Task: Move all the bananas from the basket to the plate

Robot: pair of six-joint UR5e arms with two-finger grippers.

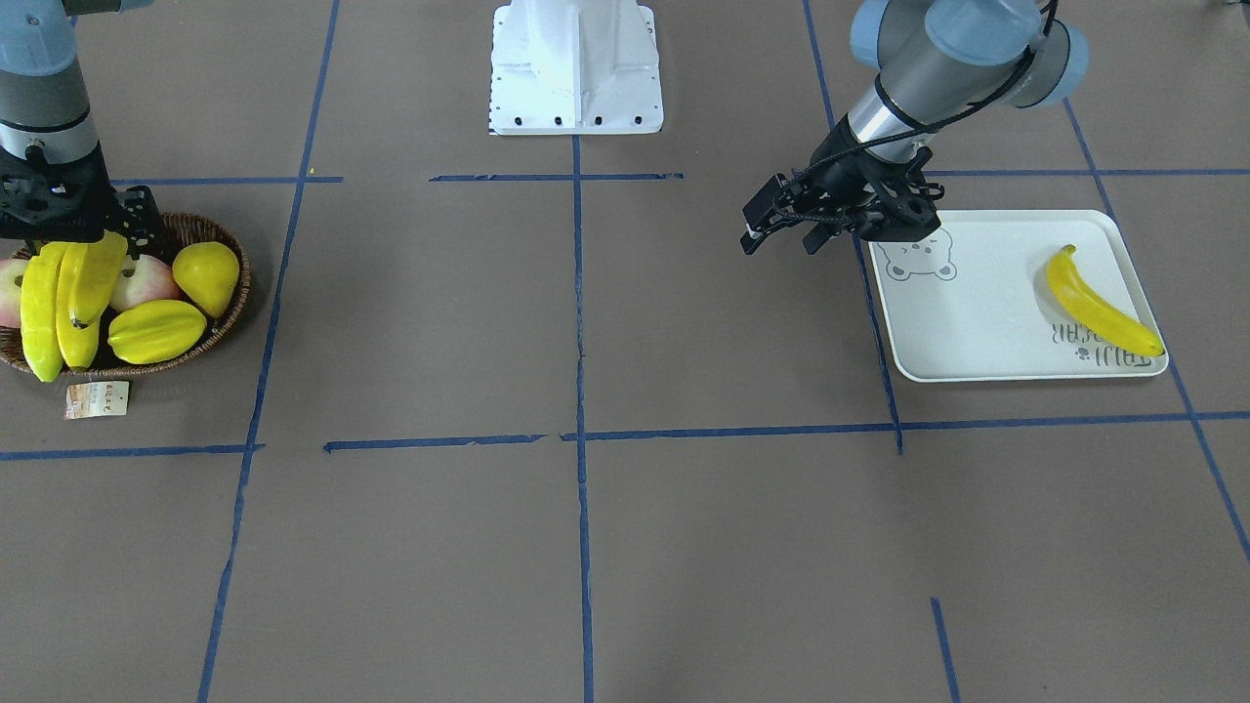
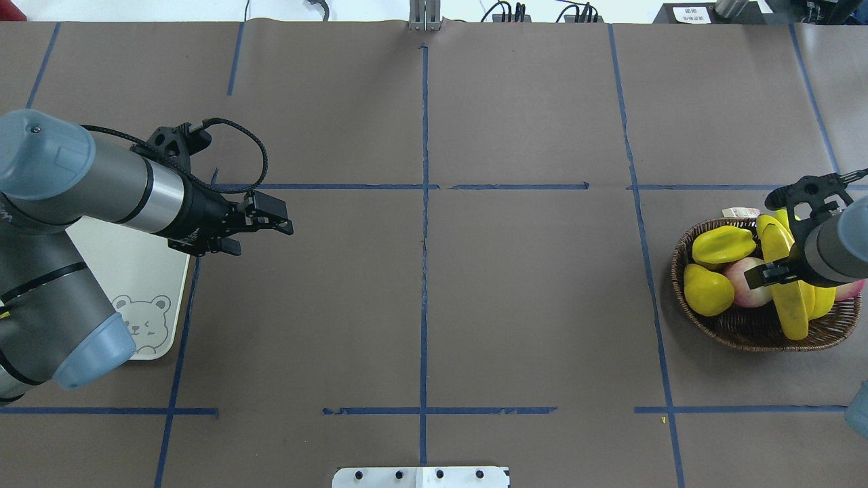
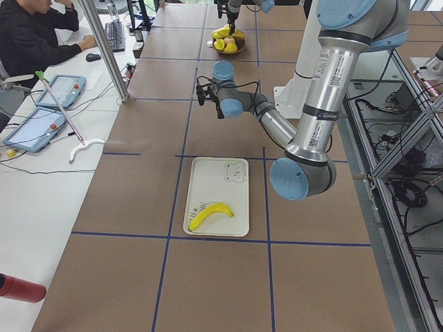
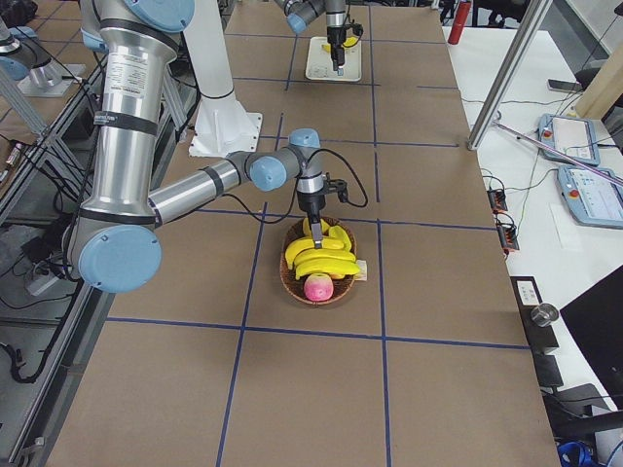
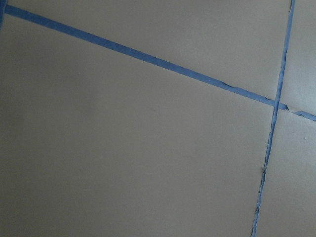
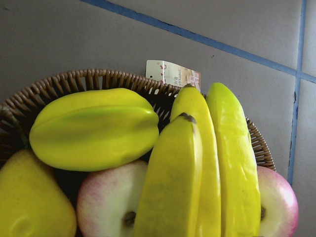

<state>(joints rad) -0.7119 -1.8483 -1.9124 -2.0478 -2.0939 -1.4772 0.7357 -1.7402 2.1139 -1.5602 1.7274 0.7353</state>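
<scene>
My right gripper [image 1: 93, 239] is over the dark wicker basket [image 1: 210, 229] and is open and empty above a yellow banana [image 1: 96, 278] that lies on the others. It also shows in the overhead view [image 2: 780, 268], with that banana [image 2: 790, 298]. Two more bananas [image 1: 39, 312] lie in the basket beside it; the right wrist view shows all three, the top one [image 6: 173, 187] nearest. One banana [image 1: 1099, 308] lies on the white bear-print plate [image 1: 977, 322]. My left gripper [image 1: 779, 242] is open and empty, above the table beside the plate's inner edge.
The basket also holds a ridged starfruit [image 1: 156, 330], a yellow pear-shaped fruit [image 1: 207, 275] and pink apples [image 1: 146, 281]. Its paper tag [image 1: 96, 398] lies on the table. The white robot base [image 1: 576, 68] stands at the table's middle edge. An operator [image 3: 34, 34] sits at a side desk.
</scene>
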